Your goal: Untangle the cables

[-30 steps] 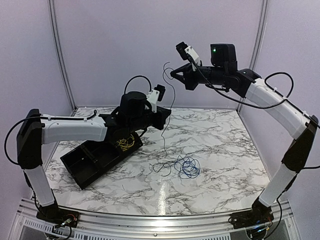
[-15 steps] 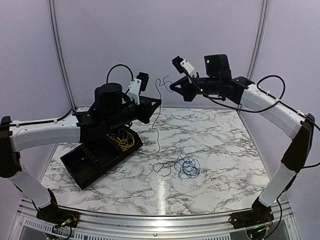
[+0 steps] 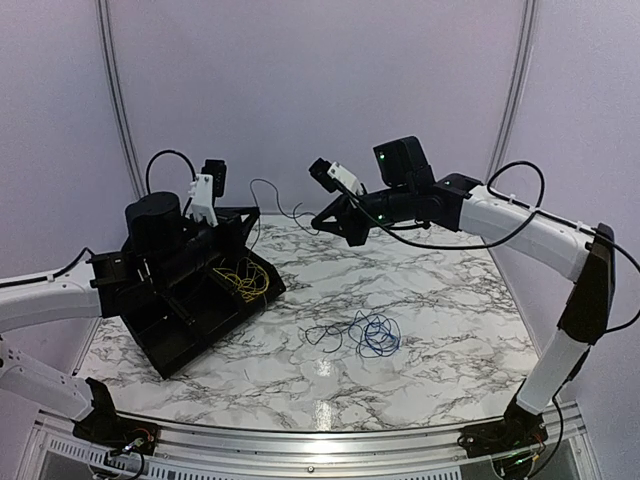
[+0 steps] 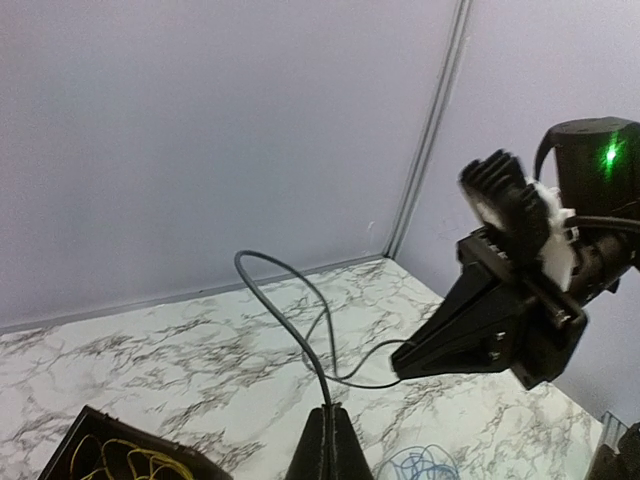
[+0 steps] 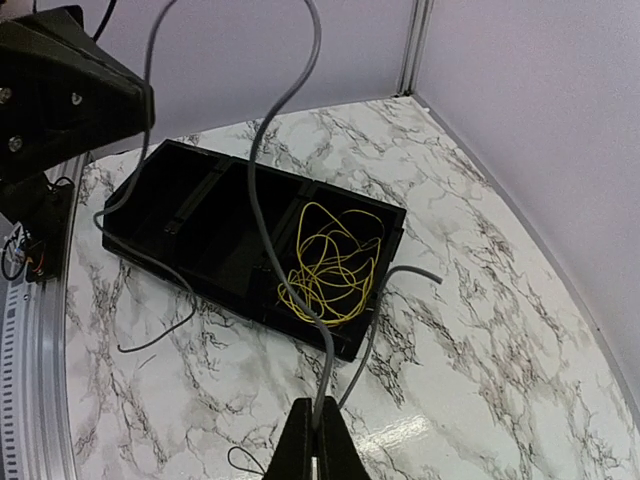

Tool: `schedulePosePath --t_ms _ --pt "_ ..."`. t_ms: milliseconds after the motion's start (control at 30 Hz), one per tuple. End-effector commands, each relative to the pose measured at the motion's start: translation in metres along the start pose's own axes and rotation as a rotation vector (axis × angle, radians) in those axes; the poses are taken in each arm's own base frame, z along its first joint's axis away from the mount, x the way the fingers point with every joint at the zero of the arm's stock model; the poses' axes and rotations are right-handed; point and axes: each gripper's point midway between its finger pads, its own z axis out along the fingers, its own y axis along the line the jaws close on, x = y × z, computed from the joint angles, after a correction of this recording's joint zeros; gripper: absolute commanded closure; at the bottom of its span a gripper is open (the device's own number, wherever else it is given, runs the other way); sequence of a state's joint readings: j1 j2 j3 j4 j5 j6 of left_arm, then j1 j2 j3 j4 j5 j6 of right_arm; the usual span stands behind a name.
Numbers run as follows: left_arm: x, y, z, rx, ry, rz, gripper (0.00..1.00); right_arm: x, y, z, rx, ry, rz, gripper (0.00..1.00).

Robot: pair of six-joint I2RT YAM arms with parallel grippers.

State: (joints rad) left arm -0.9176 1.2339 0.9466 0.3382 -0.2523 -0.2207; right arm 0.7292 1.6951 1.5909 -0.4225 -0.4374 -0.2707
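A thin black cable point(image 3: 275, 195) hangs in the air between my two grippers. My left gripper point(image 3: 250, 215) is shut on one part of it, above the far end of the black tray point(image 3: 150, 350). My right gripper point(image 3: 316, 226) is shut on another part, just to the right. In the left wrist view the cable point(image 4: 290, 320) rises from my shut jaws point(image 4: 328, 412) and curves over to the right gripper point(image 4: 395, 368). The yellow cable point(image 3: 245, 280) lies bunched in the tray's right compartment. The blue cable point(image 3: 378, 335) lies coiled on the table with thin dark loops point(image 3: 318, 336) beside it.
The tray has several compartments and sits tilted at the left of the marble table point(image 3: 440, 300). The right wrist view shows the tray point(image 5: 200, 230), the yellow cable point(image 5: 325, 265) and a loose dark strand point(image 5: 160, 335) beside it. Walls enclose the back and sides.
Both grippers have moved to the left, carrying the black cable. The left arm has swung left over the tray. The strand that hung down to the table still shows.
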Motion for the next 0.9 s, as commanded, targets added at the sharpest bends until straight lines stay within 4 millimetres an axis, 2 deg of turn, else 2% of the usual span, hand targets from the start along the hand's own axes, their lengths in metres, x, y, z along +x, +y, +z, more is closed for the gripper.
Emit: schedulePosePath --t_ms 0,100,167,300,433,467,600,700,867 --pt "-0.003 0.043 -0.028 -0.183 -0.053 -0.066 1.0 0.004 0.012 0.006 -0.063 0.008 0.009 0.98" --pt "-0.004 0.061 -0.044 -0.252 -0.077 -0.119 1.0 0.008 0.017 0.018 -0.101 0.02 0.018 1.0" --pt "0.001 0.075 -0.053 -0.302 -0.081 -0.148 1.0 0.013 0.019 0.038 -0.128 0.041 0.029 1.0" --pt "0.022 0.1 -0.065 -0.388 -0.072 -0.208 1.0 0.02 0.04 0.083 -0.205 0.07 0.005 1.0" --pt "0.038 0.123 -0.08 -0.5 -0.092 -0.231 1.0 0.019 0.057 0.122 -0.253 0.075 -0.009 1.0" --pt "0.042 0.132 -0.083 -0.538 -0.1 -0.23 1.0 0.012 0.057 0.129 -0.257 0.061 -0.01 1.0" --pt "0.052 0.159 -0.093 -0.632 -0.142 -0.245 1.0 0.009 0.064 0.157 -0.278 0.052 0.0 1.0" --pt "0.061 0.175 -0.098 -0.674 -0.165 -0.28 1.0 0.015 0.08 0.175 -0.313 0.06 0.001 1.0" --pt "0.075 0.189 -0.105 -0.712 -0.161 -0.3 1.0 0.03 0.105 0.2 -0.4 0.071 0.036 1.0"
